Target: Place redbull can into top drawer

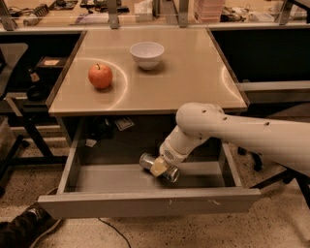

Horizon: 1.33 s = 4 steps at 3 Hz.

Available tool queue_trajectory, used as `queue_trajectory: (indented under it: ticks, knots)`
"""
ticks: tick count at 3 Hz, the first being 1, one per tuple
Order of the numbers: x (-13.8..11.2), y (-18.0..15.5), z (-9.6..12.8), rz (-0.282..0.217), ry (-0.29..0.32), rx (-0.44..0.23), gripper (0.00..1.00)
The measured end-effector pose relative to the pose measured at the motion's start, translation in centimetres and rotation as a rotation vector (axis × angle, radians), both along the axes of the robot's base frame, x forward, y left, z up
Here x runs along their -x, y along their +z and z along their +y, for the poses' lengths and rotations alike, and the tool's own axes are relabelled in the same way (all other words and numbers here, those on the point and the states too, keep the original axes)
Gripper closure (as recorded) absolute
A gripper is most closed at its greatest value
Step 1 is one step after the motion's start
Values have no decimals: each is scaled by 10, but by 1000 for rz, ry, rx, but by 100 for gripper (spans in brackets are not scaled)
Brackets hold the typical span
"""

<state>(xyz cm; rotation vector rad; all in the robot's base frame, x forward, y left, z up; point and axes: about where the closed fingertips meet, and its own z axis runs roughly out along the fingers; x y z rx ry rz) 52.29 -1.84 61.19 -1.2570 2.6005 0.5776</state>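
The tabletop (193, 82) was a smooth, pale beige slab with a soft sheen, showing curved glints of light near its left and right edges. On it sat a round red apple (100, 76) toward the left and, behind and to the right of it, a small glossy white bowl (147, 54), the two well apart. Behind the tabletop ran a cluttered bench (145, 9) with metal uprights, and dark open bays flanked both sides. The floor (271, 218) was speckled, light stone-like material; a thin cable (111, 230) trailed across it near the front, and a dark shoe (19, 230) showed at the lower left corner. Below the tabletop the top drawer (145, 203) stood pulled out, a wide shallow grey tray with a flat, plain front panel and tall side walls, matte in finish. The robot's arm (232, 133), a thick, rounded white tube with small dark dots, reached in from the right and bent down into the drawer. Its gripper (161, 168) hung low inside the drawer, right of the middle, and its yellowish fingers (158, 167) were clamped across the middle of the redbull can (146, 160). The slim metal can lay tilted on its side in that grip, its shiny round ends showing on either side of the fingers, close above the drawer's bottom; whether it touched the bottom could not be told.
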Motion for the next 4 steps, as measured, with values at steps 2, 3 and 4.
queue_trajectory:
  ticks: [2,3,4]
  knots:
    - [0,-1,0,1,0,-1,60]
    - [0,-1,0,1,0,-1,36]
    - [0,-1,0,1,0,-1,13]
